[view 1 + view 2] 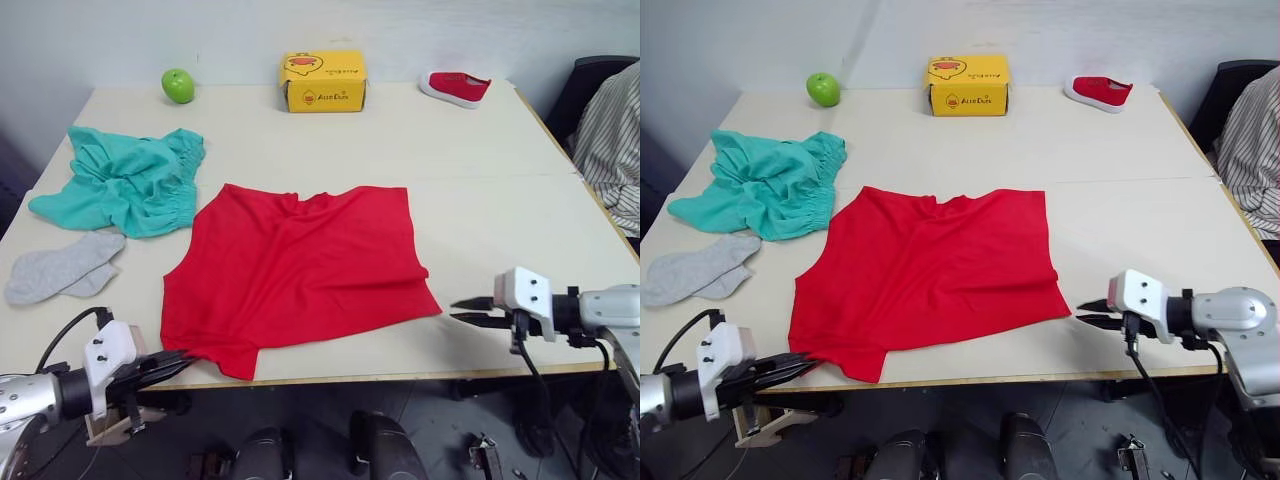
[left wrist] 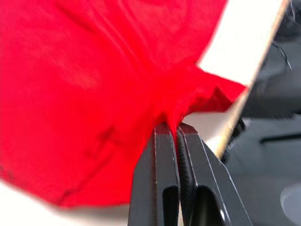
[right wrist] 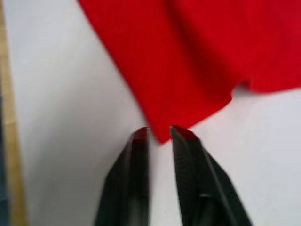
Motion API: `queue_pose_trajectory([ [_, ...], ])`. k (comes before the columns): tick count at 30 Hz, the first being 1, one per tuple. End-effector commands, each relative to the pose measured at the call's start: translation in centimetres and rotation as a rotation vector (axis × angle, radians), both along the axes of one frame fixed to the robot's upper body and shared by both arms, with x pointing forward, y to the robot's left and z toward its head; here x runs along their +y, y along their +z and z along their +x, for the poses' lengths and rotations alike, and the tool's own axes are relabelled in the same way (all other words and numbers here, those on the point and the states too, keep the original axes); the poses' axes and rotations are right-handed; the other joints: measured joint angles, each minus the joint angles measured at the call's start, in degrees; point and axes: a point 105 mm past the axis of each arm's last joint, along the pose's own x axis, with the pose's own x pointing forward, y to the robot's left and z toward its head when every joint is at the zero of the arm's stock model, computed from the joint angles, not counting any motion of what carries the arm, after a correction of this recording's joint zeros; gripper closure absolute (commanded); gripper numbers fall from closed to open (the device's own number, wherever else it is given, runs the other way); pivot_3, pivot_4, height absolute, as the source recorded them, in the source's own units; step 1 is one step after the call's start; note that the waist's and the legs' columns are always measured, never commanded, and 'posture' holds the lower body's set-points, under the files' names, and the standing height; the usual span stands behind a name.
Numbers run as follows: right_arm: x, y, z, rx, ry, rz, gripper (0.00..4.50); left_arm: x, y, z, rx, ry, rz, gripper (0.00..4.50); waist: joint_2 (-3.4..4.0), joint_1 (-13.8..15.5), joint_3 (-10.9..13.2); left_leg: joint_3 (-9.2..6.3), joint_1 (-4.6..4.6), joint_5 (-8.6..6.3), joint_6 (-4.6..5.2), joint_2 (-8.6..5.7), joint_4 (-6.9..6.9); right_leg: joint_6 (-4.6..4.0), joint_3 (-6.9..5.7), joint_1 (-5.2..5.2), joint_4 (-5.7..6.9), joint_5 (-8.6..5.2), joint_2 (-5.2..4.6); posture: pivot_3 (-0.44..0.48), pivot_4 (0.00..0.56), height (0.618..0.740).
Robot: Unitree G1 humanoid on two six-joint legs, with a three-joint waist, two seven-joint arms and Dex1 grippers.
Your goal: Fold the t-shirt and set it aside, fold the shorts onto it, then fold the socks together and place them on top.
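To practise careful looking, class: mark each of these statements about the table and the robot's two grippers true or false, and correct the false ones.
1. The left gripper is shut on the bright red cotton t-shirt. True.
2. The right gripper is clamped on the t-shirt. False: it is open, a corner of the t-shirt at its tips.
3. The teal-green fabric shorts lie folded on the t-shirt. False: they lie crumpled beside it.
4. The light grey knit socks lie near the shorts. True.
5. The green apple sits on the yellow cardboard box. False: it rests on the table, apart.
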Motion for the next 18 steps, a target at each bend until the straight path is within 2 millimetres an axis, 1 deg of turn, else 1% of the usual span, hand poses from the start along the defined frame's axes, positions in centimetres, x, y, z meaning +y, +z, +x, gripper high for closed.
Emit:
queue_pose_trajectory([
  [1,-0.2,-0.5,0.3,-0.033,0.027,-0.077,2.43,-0.1,0.1,0.0,-0.018,0.008,0.012,4.5,0.0,0.07,0.0,-0.01,-0.02,-0.02,0.0,0.0,0.0,-0.01,-0.03,0.0,-0.01,-0.02,0.0,0.0,0.15,0.74],
  [2,-0.1,-0.7,0.3,-0.039,0.032,-0.089,2.08,-0.1,0.1,0.0,-0.018,0.009,0.012,4.5,0.0,0.06,0.0,0.0,-0.03,-0.03,0.01,-0.01,0.0,0.0,-0.05,0.0,-0.02,-0.02,0.01,0.0,0.15,0.74],
  [9,0.7,-1.4,1.3,-0.109,0.081,-0.139,2.08,0.1,-0.1,-0.4,0.003,0.013,0.015,4.5,-0.01,-0.25,0.0,0.08,0.01,-0.05,0.19,-0.11,0.09,0.12,-0.01,0.04,-0.04,0.03,-0.02,0.0,0.15,0.74],
  [14,1.8,-1.8,2.3,-0.179,0.09,-0.148,2.08,-0.2,-0.1,-0.1,-0.004,0.01,0.009,4.5,-0.06,-0.27,-0.03,0.07,0.13,0.01,0.09,0.07,0.09,0.05,-0.01,0.07,0.09,0.04,0.02,0.0,0.15,0.74],
  [18,2.1,-1.9,3.2,-0.24,0.09,-0.17,2.08,-0.3,0.0,0.0,-0.008,0.012,0.005,4.5,-0.07,-0.47,-0.03,0.08,0.15,0.09,-0.07,0.18,0.08,-0.02,0.0,0.06,0.13,0.04,0.14,0.0,0.15,0.74],
])
